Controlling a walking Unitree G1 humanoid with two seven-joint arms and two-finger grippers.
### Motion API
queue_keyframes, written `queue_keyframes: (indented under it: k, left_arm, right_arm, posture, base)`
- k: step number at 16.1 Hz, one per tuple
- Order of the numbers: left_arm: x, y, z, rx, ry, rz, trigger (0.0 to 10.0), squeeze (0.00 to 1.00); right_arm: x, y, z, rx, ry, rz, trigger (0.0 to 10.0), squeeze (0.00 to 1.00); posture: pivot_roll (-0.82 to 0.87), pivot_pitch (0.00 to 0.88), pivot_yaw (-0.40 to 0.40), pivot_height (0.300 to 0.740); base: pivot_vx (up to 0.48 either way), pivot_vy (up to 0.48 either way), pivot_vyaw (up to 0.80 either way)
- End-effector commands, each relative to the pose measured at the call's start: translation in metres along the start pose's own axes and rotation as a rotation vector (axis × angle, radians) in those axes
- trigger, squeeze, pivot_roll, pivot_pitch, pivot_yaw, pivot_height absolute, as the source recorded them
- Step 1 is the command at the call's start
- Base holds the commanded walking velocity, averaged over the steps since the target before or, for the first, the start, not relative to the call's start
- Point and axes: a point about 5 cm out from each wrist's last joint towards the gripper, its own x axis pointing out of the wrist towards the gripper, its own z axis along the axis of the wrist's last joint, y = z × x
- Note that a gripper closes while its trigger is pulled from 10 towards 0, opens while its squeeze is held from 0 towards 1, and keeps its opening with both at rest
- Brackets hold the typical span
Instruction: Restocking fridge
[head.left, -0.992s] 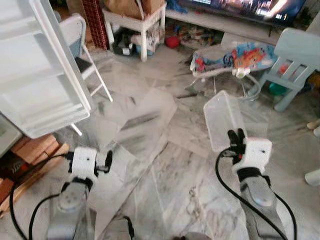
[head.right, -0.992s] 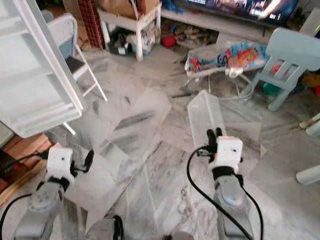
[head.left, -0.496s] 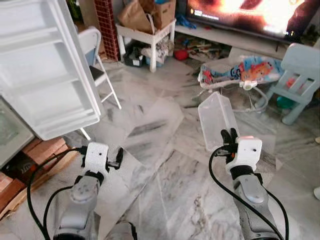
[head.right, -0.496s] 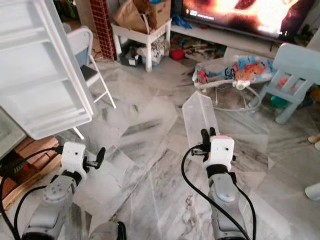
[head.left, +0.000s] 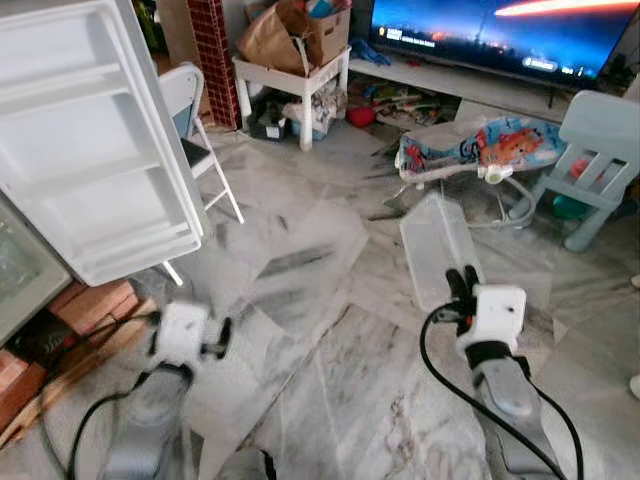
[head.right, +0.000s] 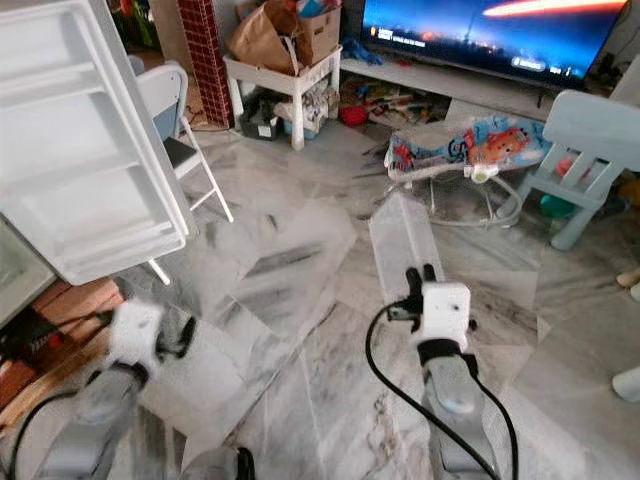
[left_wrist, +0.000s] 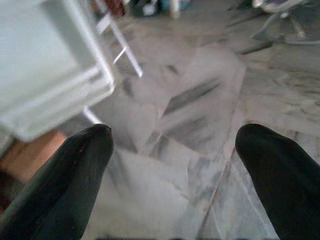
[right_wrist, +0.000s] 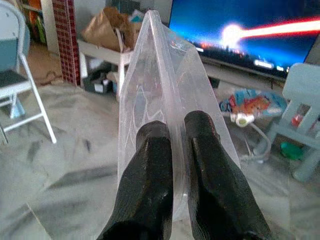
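Right wrist view: right tool (right_wrist: 177, 145) clamped on clear bin (right_wrist: 165, 90), long axis upright
Left tool (left_wrist: 175, 150): apart, empty
Fridge door (head.left: 90, 140): robot's left; left arm nearer

White fridge door (head.left: 90, 140) at left; grey-veined marble floor (head.left: 330, 360); clear plastic bin (head.left: 436, 245); pale blue chair (head.left: 600, 150) far right; red brick pillar (head.left: 215, 50)

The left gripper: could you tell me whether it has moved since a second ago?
Yes, a little. The camera has tilted up, so everything shifts. The left gripper is motion-blurred, open, low beside the open fridge door, roughly as before.
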Motion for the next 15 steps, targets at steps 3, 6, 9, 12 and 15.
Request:
queue_keyframes:
  k: [3, 6, 9, 12, 15]
  left_arm:
    - [-0.022, 0.024, -0.027, -0.024, 0.100, 0.037, 10.0, 0.00]
    - [-0.028, 0.018, -0.010, 0.048, 0.015, 0.036, 10.0, 0.00]
    - [-0.015, 0.006, 0.022, 0.062, -0.178, 0.101, 10.0, 0.00]
    - [-0.013, -0.009, 0.045, 0.059, -0.302, 0.043, 10.0, 0.00]
    - [-0.016, -0.020, 0.040, 0.032, -0.305, 0.010, 10.0, 0.00]
  right_arm:
    - [-0.009, -0.006, -0.002, -0.012, 0.014, 0.004, 10.0, 0.00]
    - [-0.006, -0.005, 0.003, -0.010, 0.003, 0.016, 10.0, 0.00]
    - [0.000, -0.006, 0.009, -0.005, -0.009, 0.022, 10.0, 0.00]
    - [0.004, -0.008, 0.012, -0.004, -0.013, 0.026, 10.0, 0.00]
    - [0.007, -0.010, 0.014, 0.008, -0.020, 0.003, 10.0, 0.00]
  posture:
    - [0.03, 0.049, -0.024, 0.740]
    - [0.04, 0.055, -0.042, 0.740]
    - [0.04, 0.063, -0.070, 0.740]
    - [0.04, 0.071, -0.072, 0.740]
    - [0.03, 0.082, -0.055, 0.740]
  base:
    - [0.000, 0.000, 0.00]
    - [0.000, 0.000, 0.00]
    - [0.000, 0.000, 0.00]
    - [0.000, 0.000, 0.00]
    - [0.000, 0.000, 0.00]
